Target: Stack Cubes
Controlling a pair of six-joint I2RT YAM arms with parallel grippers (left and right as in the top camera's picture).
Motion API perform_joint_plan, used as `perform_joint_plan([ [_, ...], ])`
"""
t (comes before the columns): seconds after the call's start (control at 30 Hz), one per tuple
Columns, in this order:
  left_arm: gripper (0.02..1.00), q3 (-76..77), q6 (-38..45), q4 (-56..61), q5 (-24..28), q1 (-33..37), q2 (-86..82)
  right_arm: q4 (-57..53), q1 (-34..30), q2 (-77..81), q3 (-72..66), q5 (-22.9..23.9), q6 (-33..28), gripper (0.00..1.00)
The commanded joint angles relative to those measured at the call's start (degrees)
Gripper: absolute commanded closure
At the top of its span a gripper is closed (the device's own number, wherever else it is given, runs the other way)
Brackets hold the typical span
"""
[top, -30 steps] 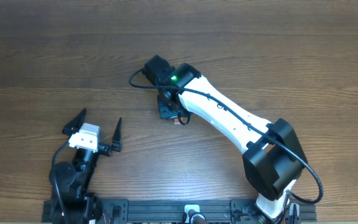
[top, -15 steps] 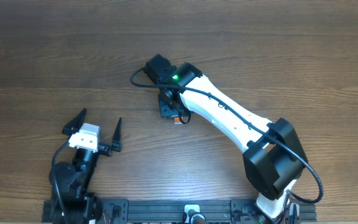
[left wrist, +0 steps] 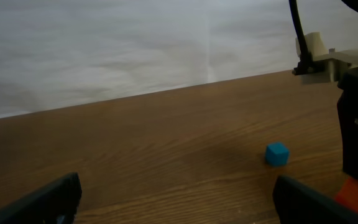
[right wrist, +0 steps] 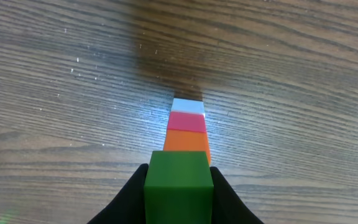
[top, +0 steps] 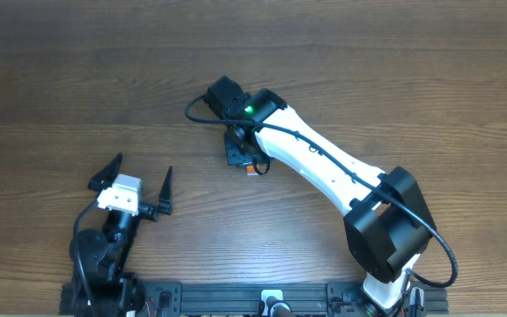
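**Fingers Clamped on Green Cube Over Stack as Right Arm Holds Still**

Fingers (right wrist: pixel 132 199) of the right gripper (right wrist: pixel 178 177) pinch a green cube (right wrist: pixel 178 186) from both sides. It sits directly over an orange cube (right wrist: pixel 188 142), with a pink cube (right wrist: pixel 188 122) and a pale cube (right wrist: pixel 188 106) stacked beneath it on the wooden table (top: pixel 394 79). Over the last second the top view shows no shift in either arm. The green cube therefore seems poised at the placing step rather than in transit, and release looks like what remains for it. The left gripper (top: pixel 143 172) sits near its base, well apart from the stack, its fingers spread wide and holding nothing. A blue cube (left wrist: pixel 277 154) stands alone on the table, apart from the stack, and likely has yet to be added. Whether the green cube already rests on the orange one or hangs just above it cannot be told. From above, the right arm covers the stack except for a sliver of colour. In the left wrist view the orange cube is cut off at the frame's edge.
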Motion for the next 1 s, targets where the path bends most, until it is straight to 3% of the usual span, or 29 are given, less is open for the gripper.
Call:
perform_joint_plan([
  [0.03,0.02,-0.4,0.7,0.1,-0.1,0.3,-0.4,0.4,-0.5,-1.4,-0.9,0.8,0.2,0.989],
  [1.0,0.018,-0.4,0.6,0.1,-0.1,0.3,-0.4,1.4,-0.5,-1.3,-2.2,1.0,0.4,0.978],
])
